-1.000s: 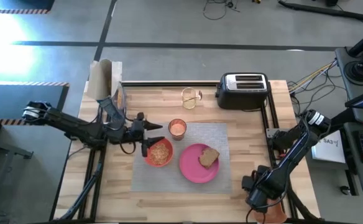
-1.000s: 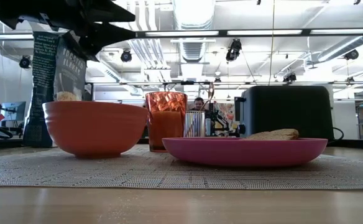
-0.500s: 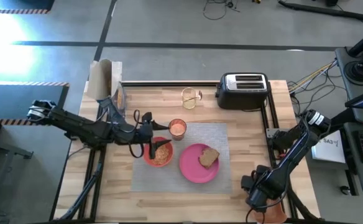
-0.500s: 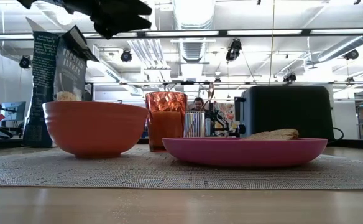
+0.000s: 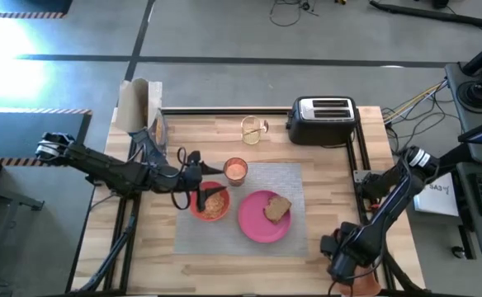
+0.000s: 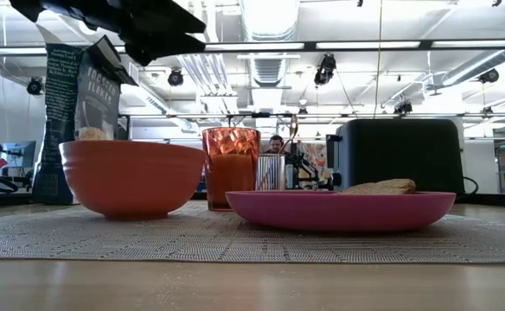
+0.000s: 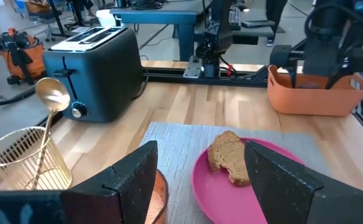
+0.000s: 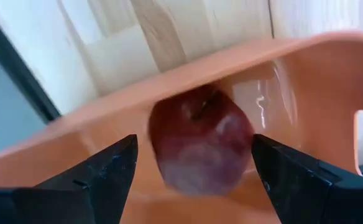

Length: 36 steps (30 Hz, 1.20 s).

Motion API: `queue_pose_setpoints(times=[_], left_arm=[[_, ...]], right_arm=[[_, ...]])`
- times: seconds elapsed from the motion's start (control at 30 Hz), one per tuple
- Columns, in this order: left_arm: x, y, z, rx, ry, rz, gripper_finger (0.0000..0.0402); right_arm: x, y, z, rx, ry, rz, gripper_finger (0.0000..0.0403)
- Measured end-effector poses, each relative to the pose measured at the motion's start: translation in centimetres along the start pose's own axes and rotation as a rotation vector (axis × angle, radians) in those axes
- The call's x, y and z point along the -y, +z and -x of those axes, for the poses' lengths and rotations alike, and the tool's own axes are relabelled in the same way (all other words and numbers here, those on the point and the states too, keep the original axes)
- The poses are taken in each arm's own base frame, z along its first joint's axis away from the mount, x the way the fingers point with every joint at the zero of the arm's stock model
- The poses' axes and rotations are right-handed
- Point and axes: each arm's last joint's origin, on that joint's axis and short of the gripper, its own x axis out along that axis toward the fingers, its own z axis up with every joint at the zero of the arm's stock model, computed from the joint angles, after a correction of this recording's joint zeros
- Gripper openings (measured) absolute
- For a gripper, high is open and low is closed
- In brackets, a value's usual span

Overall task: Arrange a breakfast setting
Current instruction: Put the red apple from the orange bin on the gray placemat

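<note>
On the grey placemat (image 5: 299, 177) stand a pink plate (image 5: 257, 224) bearing a brown toast slice (image 5: 276, 209), an orange-red bowl (image 5: 212, 204) of cereal, and a glass of orange-pink drink (image 5: 236, 170). My left gripper (image 5: 205, 183) hovers open over the bowl's far-left rim, its fingers (image 7: 132, 180) with nothing between them. A gold spoon (image 7: 51, 96) stands in a wire holder by the toaster. My right gripper (image 8: 194, 142) points down into the orange bin (image 8: 306, 81), open, a finger on either side of the red fruit (image 8: 200, 152) lying on the bin's floor.
A black-and-silver toaster (image 5: 322, 120) sits at the far edge, with the wire holder (image 5: 253, 129) to its left. A cereal bag (image 5: 138, 107) stands at the far left corner. The orange bin (image 5: 361, 285) is at the near right corner, under the right arm.
My left gripper has gone a little toward the table's right, from beside the bowl to over its rim, and has rolled slightly. Bowl, glass, plate and toast have kept their places.
</note>
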Motion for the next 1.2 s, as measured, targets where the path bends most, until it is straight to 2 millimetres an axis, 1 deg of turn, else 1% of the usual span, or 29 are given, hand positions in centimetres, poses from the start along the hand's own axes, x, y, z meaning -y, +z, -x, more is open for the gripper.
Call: queue_pose_setpoints(times=[0.17, 0.37, 0.53, 0.67, 0.87, 0.97, 1.1, 1.2], left_arm=[[0.3, 0.2, 0.1, 0.006, -0.014, -0.008, 0.0223], [0.4, 0.2, 0.1, 0.006, -0.015, -0.008, 0.0223], [0.4, 0.2, 0.1, 0.006, -0.015, -0.009, 0.0223], [0.4, 0.2, 0.1, 0.005, -0.015, -0.009, 0.0223], [0.4, 0.1, 0.1, 0.004, -0.015, -0.023, 0.0223], [0.4, 0.1, 0.1, 0.003, -0.015, -0.03, 0.0223], [0.4, 0.1, 0.1, 0.003, -0.015, -0.033, 0.0223], [0.4, 0.1, 0.1, 0.002, -0.015, -0.037, 0.0223]], right_arm=[[0.1, -0.2, -1.0, -0.014, -0.037, 0.009, 0.0309], [0.2, -0.4, -2.4, -0.037, -0.089, 0.042, 0.0337], [0.1, -0.4, -2.6, -0.057, -0.081, 0.025, 0.0349], [0.0, -0.3, -2.6, -0.051, -0.068, -0.018, 0.0348], [-0.7, 0.0, -2.6, -0.029, 0.005, -0.005, 0.0349], [-0.7, -0.1, -2.7, -0.032, 0.001, -0.064, 0.0345], [-0.4, -0.2, -3.0, -0.08, -0.01, -0.175, 0.033], [-0.2, -0.4, -3.2, -0.129, -0.01, -0.21, 0.0306]])
